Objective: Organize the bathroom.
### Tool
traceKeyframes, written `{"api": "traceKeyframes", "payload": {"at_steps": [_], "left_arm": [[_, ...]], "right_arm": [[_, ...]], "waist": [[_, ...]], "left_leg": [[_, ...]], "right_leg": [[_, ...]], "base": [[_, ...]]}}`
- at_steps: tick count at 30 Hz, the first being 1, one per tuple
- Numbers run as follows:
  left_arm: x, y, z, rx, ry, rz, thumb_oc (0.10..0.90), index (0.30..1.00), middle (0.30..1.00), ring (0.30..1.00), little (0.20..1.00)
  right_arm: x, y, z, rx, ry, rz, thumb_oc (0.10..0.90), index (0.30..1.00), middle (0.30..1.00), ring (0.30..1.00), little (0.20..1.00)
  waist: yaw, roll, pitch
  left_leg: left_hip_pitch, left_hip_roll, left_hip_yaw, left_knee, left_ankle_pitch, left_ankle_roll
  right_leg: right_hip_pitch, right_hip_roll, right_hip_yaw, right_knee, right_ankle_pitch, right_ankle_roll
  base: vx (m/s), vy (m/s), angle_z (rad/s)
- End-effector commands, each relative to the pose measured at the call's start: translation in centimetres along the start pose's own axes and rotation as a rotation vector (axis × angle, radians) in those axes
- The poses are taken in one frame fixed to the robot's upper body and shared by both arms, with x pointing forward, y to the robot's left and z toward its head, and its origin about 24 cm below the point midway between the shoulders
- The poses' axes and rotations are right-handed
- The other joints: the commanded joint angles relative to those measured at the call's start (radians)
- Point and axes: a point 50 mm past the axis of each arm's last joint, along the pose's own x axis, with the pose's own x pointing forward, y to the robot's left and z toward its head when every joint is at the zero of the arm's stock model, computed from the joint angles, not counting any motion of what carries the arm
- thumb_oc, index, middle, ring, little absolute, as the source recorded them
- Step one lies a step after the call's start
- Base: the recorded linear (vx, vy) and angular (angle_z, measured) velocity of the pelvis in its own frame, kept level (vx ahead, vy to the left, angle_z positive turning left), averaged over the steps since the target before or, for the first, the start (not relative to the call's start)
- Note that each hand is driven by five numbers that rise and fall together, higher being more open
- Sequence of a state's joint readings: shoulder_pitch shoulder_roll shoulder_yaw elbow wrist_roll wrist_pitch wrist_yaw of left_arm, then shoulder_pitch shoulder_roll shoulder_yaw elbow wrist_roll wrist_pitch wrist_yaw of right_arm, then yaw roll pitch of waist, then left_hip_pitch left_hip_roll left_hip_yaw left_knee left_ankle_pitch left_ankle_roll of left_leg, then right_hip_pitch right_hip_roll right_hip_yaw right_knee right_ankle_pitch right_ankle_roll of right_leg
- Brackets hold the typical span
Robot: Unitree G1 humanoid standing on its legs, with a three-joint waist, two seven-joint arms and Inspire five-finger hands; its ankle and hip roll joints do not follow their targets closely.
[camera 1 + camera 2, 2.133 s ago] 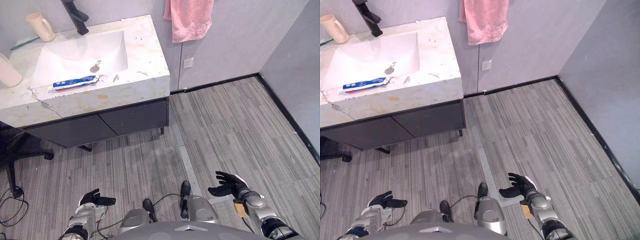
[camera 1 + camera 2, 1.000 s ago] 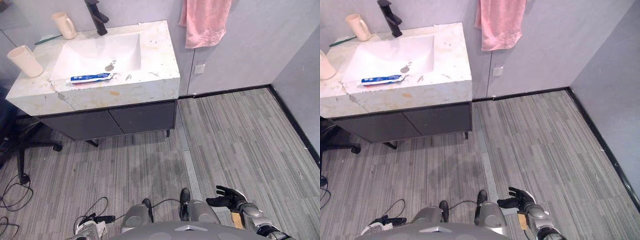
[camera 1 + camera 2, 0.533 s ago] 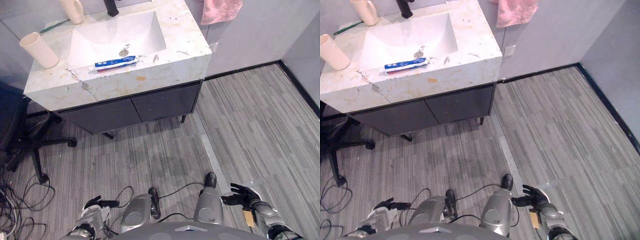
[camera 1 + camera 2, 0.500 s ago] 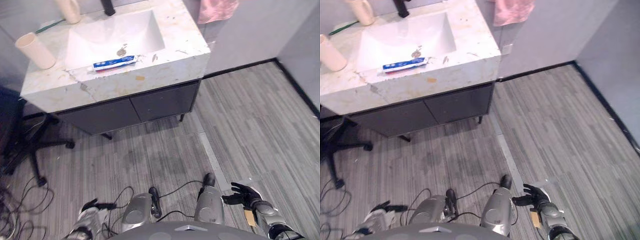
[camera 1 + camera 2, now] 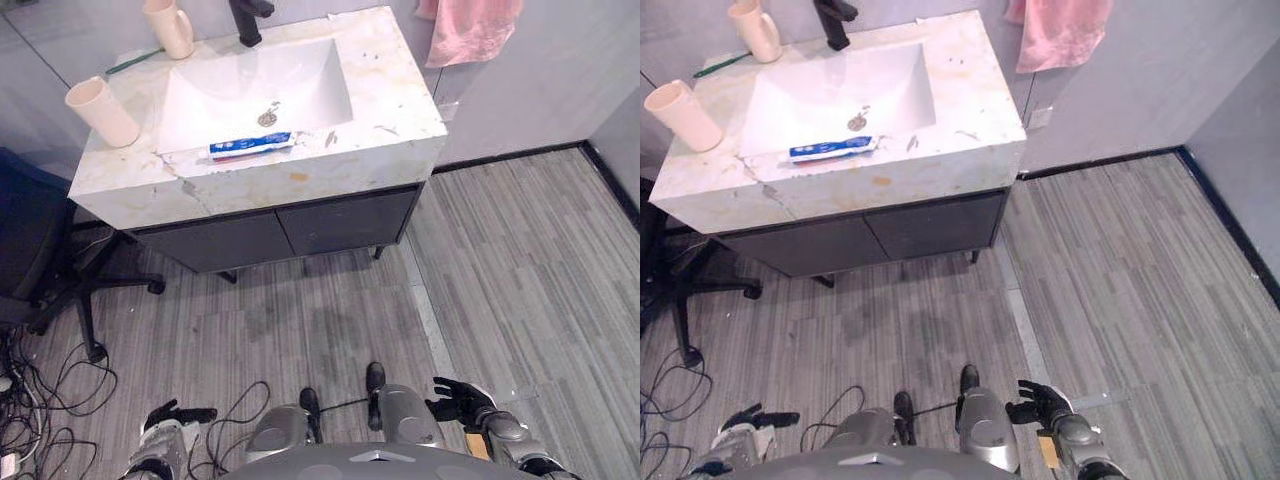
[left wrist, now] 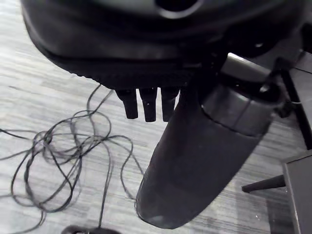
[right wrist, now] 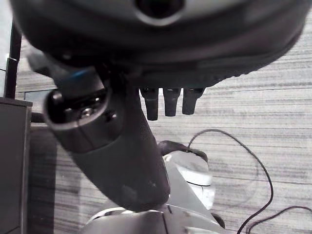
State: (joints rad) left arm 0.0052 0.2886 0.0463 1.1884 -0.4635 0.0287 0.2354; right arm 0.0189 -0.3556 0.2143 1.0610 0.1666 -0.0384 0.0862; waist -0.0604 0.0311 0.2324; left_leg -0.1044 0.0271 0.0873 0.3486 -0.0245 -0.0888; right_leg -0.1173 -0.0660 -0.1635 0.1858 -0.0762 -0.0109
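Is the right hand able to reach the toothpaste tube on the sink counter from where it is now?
Probably not yet. The right hand hangs low and open beside the robot, and bare floor separates it from the toothpaste tube on the counter.

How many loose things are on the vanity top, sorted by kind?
Cups: 2, one near the left edge, one by the faucet
Toothpaste tube: 1
Toothbrush: 1
Total: 4
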Motion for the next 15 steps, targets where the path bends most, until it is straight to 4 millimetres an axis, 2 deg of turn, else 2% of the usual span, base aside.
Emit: {"api": "traceKeyframes", "payload": {"at_steps": [1, 2, 3, 4, 5, 6, 7, 9, 10, 12, 13, 14, 15], "left_arm": [[0.3, 1.7, 2.7, 0.008, -0.106, 0.038, 0.800, 0.900, 0.900, 0.900, 0.900], [0.2, 1.4, 2.8, 0.031, -0.106, 0.031, 0.800, 0.900, 0.900, 0.900, 0.900], [0.2, 1.4, 2.8, 0.031, -0.106, 0.031, 0.800, 0.900, 0.900, 0.900, 0.900], [0.2, 1.1, 2.9, 0.053, -0.107, 0.023, 0.800, 0.900, 0.900, 0.900, 0.900], [0.2, 0.8, 2.7, 0.086, -0.106, 0.018, 0.800, 0.900, 0.900, 0.900, 0.900], [0.2, 0.8, 2.7, 0.086, -0.106, 0.018, 0.800, 0.900, 0.900, 0.900, 0.900], [0.2, 0.8, 2.4, 0.100, -0.101, 0.021, 0.800, 0.900, 0.900, 0.900, 0.900], [0.2, 0.8, 2.4, 0.100, -0.101, 0.021, 0.800, 0.900, 0.900, 0.900, 0.900], [0.2, 1.9, 1.6, 0.120, -0.091, 0.064, 0.800, 0.900, 0.900, 0.900, 0.900], [0.3, 2.2, 2.0, 0.104, -0.089, 0.080, 0.800, 0.900, 0.900, 0.900, 0.900], [0.3, 2.3, 2.2, 0.095, -0.087, 0.087, 0.800, 0.900, 0.900, 0.900, 0.900], [0.3, 2.4, 2.6, 0.077, -0.091, 0.095, 0.800, 0.900, 0.900, 0.900, 0.900], [0.3, 2.6, 2.7, 0.065, -0.094, 0.102, 0.800, 0.900, 0.900, 0.900, 0.900]], "right_arm": [[0.1, 0.0, 1.2, -0.008, -0.070, 0.000, 0.800, 0.900, 0.900, 0.900, 0.900], [0.1, -0.2, 1.1, 0.010, -0.065, -0.009, 0.800, 0.900, 0.900, 0.900, 0.900], [0.1, -0.2, 1.1, 0.010, -0.065, -0.009, 0.800, 0.900, 0.900, 0.900, 0.900], [0.1, -0.3, 1.0, 0.025, -0.063, -0.020, 0.800, 0.900, 0.900, 0.900, 0.900], [0.0, -0.5, 0.7, 0.036, -0.062, -0.032, 0.800, 0.900, 0.900, 0.900, 0.900], [0.0, -0.5, 0.7, 0.036, -0.062, -0.032, 0.800, 0.900, 0.900, 0.900, 0.900], [-0.1, -0.6, 0.5, 0.033, -0.064, -0.035, 0.800, 0.900, 0.900, 0.900, 0.900], [-0.1, -0.6, 0.5, 0.033, -0.064, -0.035, 0.800, 0.900, 0.900, 0.900, 0.900], [0.0, -0.1, 0.7, 0.033, -0.090, -0.024, 0.800, 0.900, 0.900, 0.900, 0.900], [0.1, 0.2, 1.1, 0.008, -0.096, -0.012, 0.800, 0.900, 0.900, 0.900, 0.900], [0.1, 0.5, 1.2, -0.001, -0.099, -0.005, 0.800, 0.900, 0.900, 0.900, 0.900], [0.2, 0.9, 1.8, -0.018, -0.109, 0.006, 0.800, 0.900, 0.900, 0.900, 0.900], [0.3, 1.0, 2.2, -0.027, -0.117, 0.014, 0.800, 0.900, 0.900, 0.900, 0.900]], "waist": [[-0.031, -0.030, 0.011], [-0.032, -0.032, 0.017], [-0.032, -0.032, 0.017], [-0.032, -0.028, 0.024], [-0.027, -0.003, 0.035], [-0.027, -0.003, 0.035], [-0.020, 0.003, 0.042], [-0.020, 0.003, 0.042], [0.011, -0.009, 0.044], [0.017, -0.008, 0.040], [0.022, -0.006, 0.041], [0.027, 0.006, 0.040], [0.022, 0.017, 0.047]], "left_leg": [[-0.055, 0.034, 0.039, 0.218, -0.016, 0.067], [-0.075, 0.046, 0.071, 0.196, -0.028, 0.072], [-0.075, 0.046, 0.071, 0.196, -0.028, 0.072], [-0.059, 0.043, 0.097, 0.106, -0.039, 0.080], [-0.059, 0.041, 0.118, -0.103, 0.024, 0.061], [-0.059, 0.041, 0.118, -0.103, 0.024, 0.061], [-0.083, 0.044, 0.105, -0.146, 0.064, 0.054], [-0.083, 0.044, 0.105, -0.146, 0.064, 0.054], [-0.092, 0.036, 0.071, -0.107, -0.004, 0.077], [-0.083, 0.025, 0.072, -0.104, -0.019, 0.081], [-0.074, 0.018, 0.072, -0.110, -0.023, 0.085], [-0.059, 0.009, 0.076, -0.126, -0.026, 0.099], [-0.041, 0.007, 0.088, -0.134, -0.038, 0.114]], "right_leg": [[0.026, -0.012, 0.019, -0.055, 0.014, 0.037], [0.048, -0.002, -0.003, -0.047, -0.007, 0.033], [0.048, -0.002, -0.003, -0.047, -0.007, 0.033], [0.059, 0.004, -0.013, -0.037, -0.019, 0.038], [0.076, 0.029, -0.023, -0.025, -0.040, 0.047], [0.076, 0.029, -0.023, -0.025, -0.040, 0.047], [0.091, 0.037, -0.023, -0.023, -0.051, 0.047], [0.091, 0.037, -0.023, -0.023, -0.051, 0.047], [0.110, -0.013, -0.042, 0.026, -0.092, 0.066], [0.106, -0.034, -0.055, 0.044, -0.094, 0.076], [0.098, -0.050, -0.064, 0.081, -0.100, 0.084], [0.043, -0.075, -0.070, 0.209, -0.094, 0.105], [-0.034, -0.081, -0.050, 0.395, -0.095, 0.117]], "base": [[0.15, -0.106, 0.35], [0.09, -0.048, 0.25], [0.19, -0.032, 0.60], [0.29, 0.104, 0.61], [0.29, 0.104, 0.61], [0.29, 0.120, 0.61], [0.10, 0.031, 0.35], [0.27, 0.095, 0.19], [0.51, 0.203, -0.20], [0.35, 0.159, -0.73], [0.13, 0.141, -1.02], [0.14, 0.195, -0.93], [0.13, 0.186, -0.67]]}}
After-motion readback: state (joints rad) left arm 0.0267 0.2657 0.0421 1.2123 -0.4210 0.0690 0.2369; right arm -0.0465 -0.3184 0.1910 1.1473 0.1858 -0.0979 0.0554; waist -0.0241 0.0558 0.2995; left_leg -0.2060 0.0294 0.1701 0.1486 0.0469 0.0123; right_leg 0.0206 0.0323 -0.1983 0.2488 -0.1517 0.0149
